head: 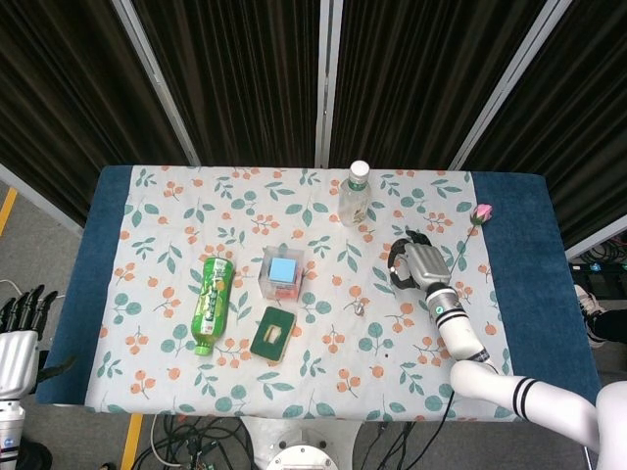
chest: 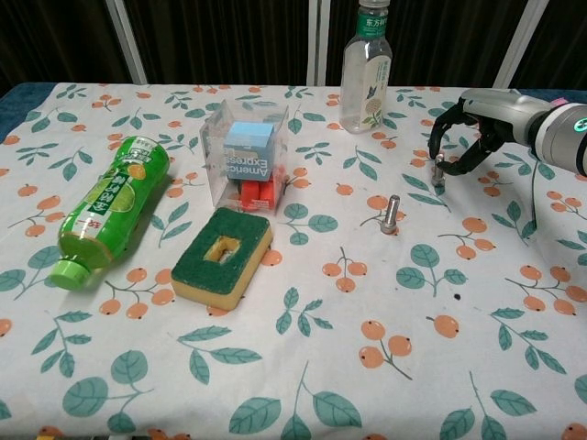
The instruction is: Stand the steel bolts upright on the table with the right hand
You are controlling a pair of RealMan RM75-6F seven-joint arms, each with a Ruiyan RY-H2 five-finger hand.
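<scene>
One steel bolt (chest: 392,213) stands upright on the flowered cloth near the middle right; in the head view this bolt (head: 360,307) is a small grey dot. A second steel bolt (chest: 438,171) is upright just right of and behind it, its lower end at the cloth. My right hand (chest: 479,126) arches over the second bolt from the right and pinches it between a fingertip and the thumb. The head view shows the right hand (head: 415,262) turned on its side. My left hand (head: 17,331) hangs off the table's left side, fingers apart, holding nothing.
A clear water bottle (chest: 364,69) stands behind the right hand. A pink flower (head: 479,212) lies at its right. A clear box with coloured blocks (chest: 249,156), a green-topped sponge (chest: 223,255) and a lying green bottle (chest: 108,207) occupy the left half.
</scene>
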